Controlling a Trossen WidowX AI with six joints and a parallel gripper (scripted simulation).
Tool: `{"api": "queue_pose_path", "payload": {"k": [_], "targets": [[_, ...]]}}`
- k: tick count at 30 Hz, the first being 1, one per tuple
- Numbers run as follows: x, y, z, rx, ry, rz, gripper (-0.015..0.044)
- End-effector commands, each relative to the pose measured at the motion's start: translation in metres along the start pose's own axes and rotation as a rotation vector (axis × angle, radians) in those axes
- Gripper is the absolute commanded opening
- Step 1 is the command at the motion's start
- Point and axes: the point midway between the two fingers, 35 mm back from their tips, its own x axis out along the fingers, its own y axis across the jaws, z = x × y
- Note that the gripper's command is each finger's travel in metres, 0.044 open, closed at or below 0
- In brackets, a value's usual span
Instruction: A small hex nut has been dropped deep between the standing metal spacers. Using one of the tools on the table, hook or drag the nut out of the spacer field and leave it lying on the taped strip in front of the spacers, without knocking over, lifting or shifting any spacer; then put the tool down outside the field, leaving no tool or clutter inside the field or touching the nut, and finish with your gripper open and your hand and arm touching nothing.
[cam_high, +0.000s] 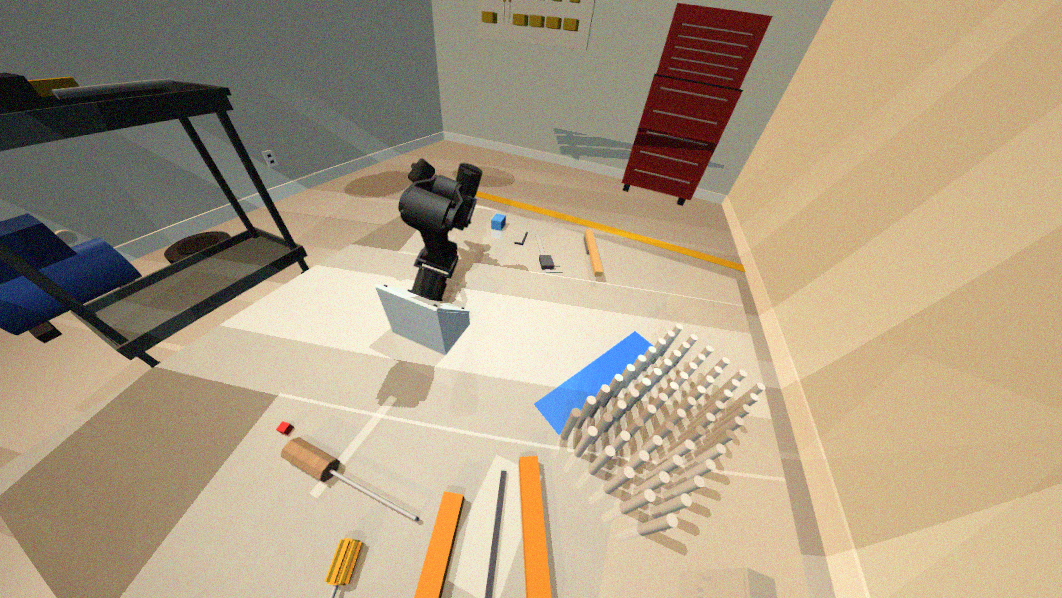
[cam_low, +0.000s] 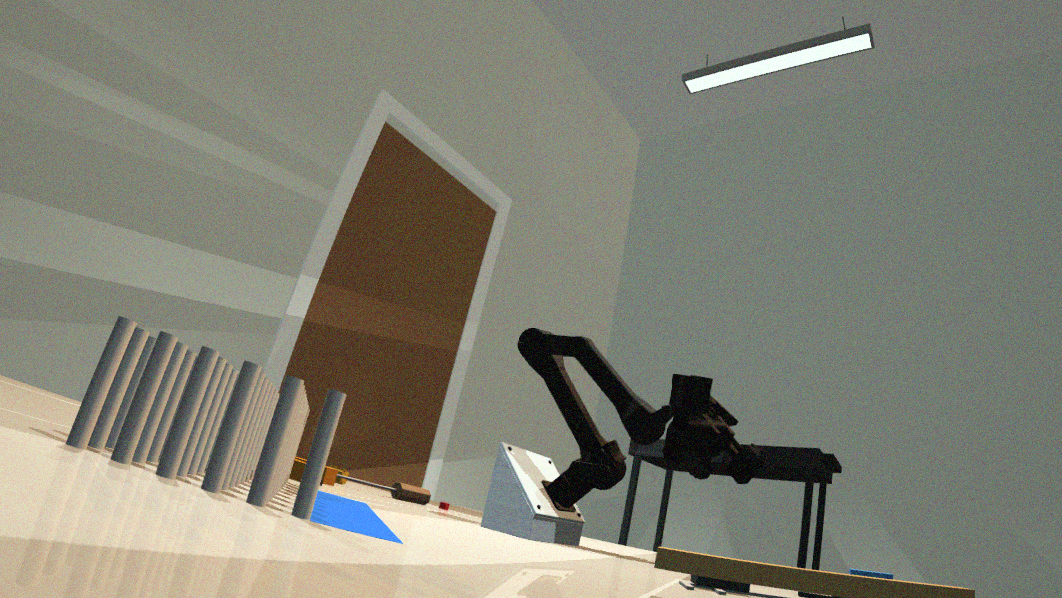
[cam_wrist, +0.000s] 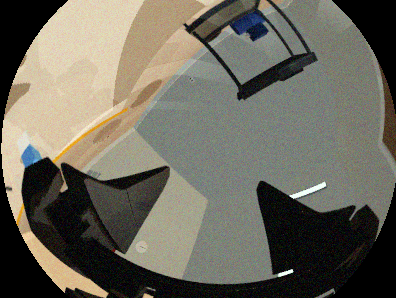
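Standing metal spacers (cam_high: 657, 527) (cam_low: 321, 454) fill a field at the right of the top view, upright in rows. The blue taped strip (cam_high: 590, 384) (cam_low: 353, 516) lies along one side of them. I cannot make out the hex nut in any view. A thin dark rod (cam_high: 497, 527) lies between two orange bars; its near end is out of frame. A screwdriver (cam_high: 308, 458) (cam_low: 410, 493) with a brown handle and a yellow-handled tool (cam_high: 344, 562) lie to the left of the bars. My gripper (cam_wrist: 214, 179) is open and empty, raised well away from the spacers and tools.
Two orange bars (cam_high: 439, 546) (cam_high: 535, 527) flank the rod. A red cube (cam_high: 284, 427) (cam_low: 443, 505) lies by the screwdriver. Beyond the arm (cam_high: 431, 208) (cam_low: 568, 416) are a blue block (cam_high: 498, 221), a small bent black piece (cam_high: 522, 238), a dark block (cam_high: 546, 261) and a long tan bar (cam_high: 593, 252).
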Motion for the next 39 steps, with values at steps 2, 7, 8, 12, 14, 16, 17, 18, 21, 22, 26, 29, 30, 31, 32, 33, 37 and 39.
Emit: {"api": "queue_pose_path", "payload": {"k": [2,7,8,12,14,16,17,18,21,22,26,29,30,31,32,33,37,39], "targets": [[0.000,0.007,-0.002,0.030,0.002,0.032,0.0440],[-0.005,0.055,-0.015,0.250,0.049,0.264,0.0440],[-0.008,0.065,-0.018,0.294,0.066,0.310,0.0440],[-0.023,0.104,-0.026,0.465,0.147,0.488,0.0440],[-0.034,0.123,-0.029,0.546,0.196,0.571,0.0440],[-0.047,0.141,-0.032,0.624,0.255,0.651,0.0440],[-0.054,0.149,-0.034,0.662,0.288,0.690,0.0440],[-0.061,0.157,-0.035,0.699,0.323,0.728,0.0440],[-0.084,0.178,-0.043,0.791,0.436,0.828,0.0440],[-0.092,0.184,-0.046,0.816,0.472,0.855,0.0440],[-0.123,0.202,-0.057,0.906,0.628,0.952,0.0440],[-0.149,0.213,-0.065,0.966,0.759,1.013,0.0440],[-0.158,0.217,-0.068,0.984,0.805,1.031,0.0440],[-0.168,0.219,-0.071,0.981,0.841,1.057,0.0440],[-0.175,0.221,-0.074,0.978,0.868,1.077,0.0440],[-0.181,0.222,-0.075,0.977,0.892,1.091,0.0440],[-0.222,0.224,-0.085,0.971,1.059,1.169,0.0440],[-0.246,0.223,-0.091,0.962,1.161,1.207,0.0440]]}}
